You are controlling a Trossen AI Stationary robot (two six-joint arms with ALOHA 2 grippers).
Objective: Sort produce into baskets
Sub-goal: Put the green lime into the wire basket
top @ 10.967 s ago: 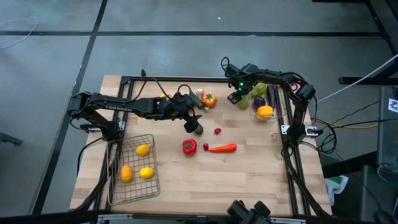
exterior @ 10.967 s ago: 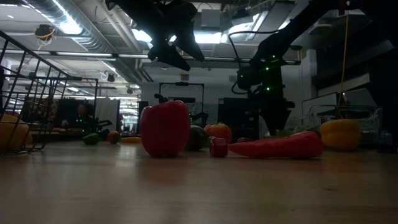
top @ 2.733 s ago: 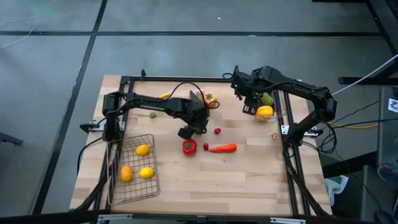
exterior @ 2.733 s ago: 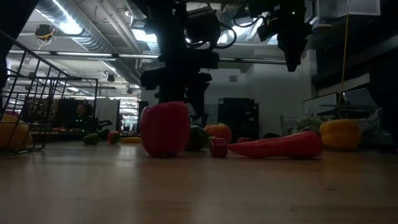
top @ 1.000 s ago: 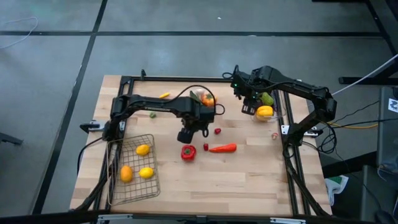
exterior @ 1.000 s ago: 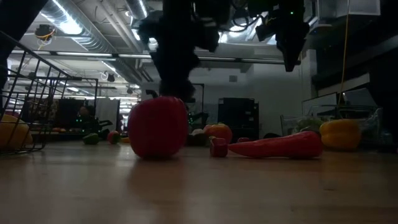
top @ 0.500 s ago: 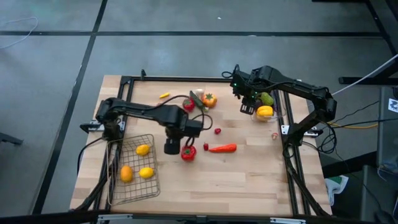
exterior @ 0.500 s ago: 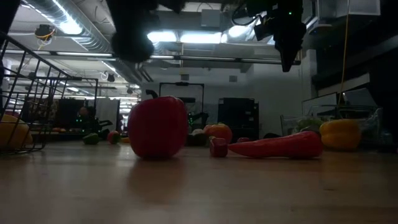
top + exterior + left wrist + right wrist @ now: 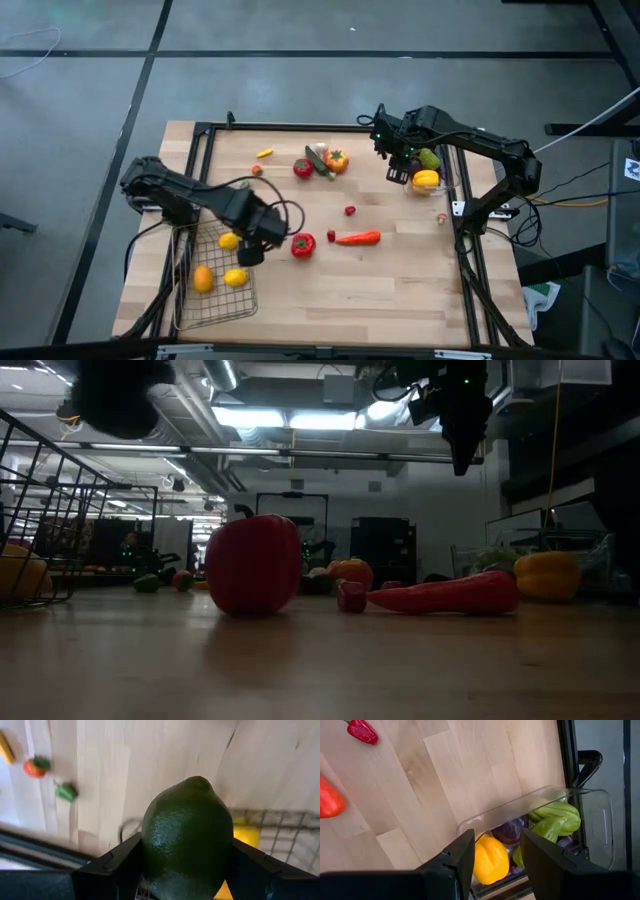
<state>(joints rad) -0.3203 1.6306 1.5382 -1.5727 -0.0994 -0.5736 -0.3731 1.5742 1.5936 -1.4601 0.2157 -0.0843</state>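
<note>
Left wrist view: left fingers (image 9: 115, 865) clamped tight around a dark green lime (image 9: 187, 835), wire basket (image 9: 280, 827) with a lemon (image 9: 246, 833) just beyond. Right fingers (image 9: 457, 852) parted, holding nothing, hovering over the clear bin (image 9: 540, 807) and its yellow pepper (image 9: 490, 860).

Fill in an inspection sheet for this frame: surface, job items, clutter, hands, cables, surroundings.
Surface: wooden table.
Job items: wire basket holds three yellow pieces; clear bin holds yellow pepper, purple and green pieces; red pepper and long red pepper loose.
Clutter: several other loose vegetables on the table.
Hands: left hand grips a dark green fruit at the basket's edge; right hand open beside the bin.
Cables: black lead looped at left arm.
Surroundings: grey floor.
</note>
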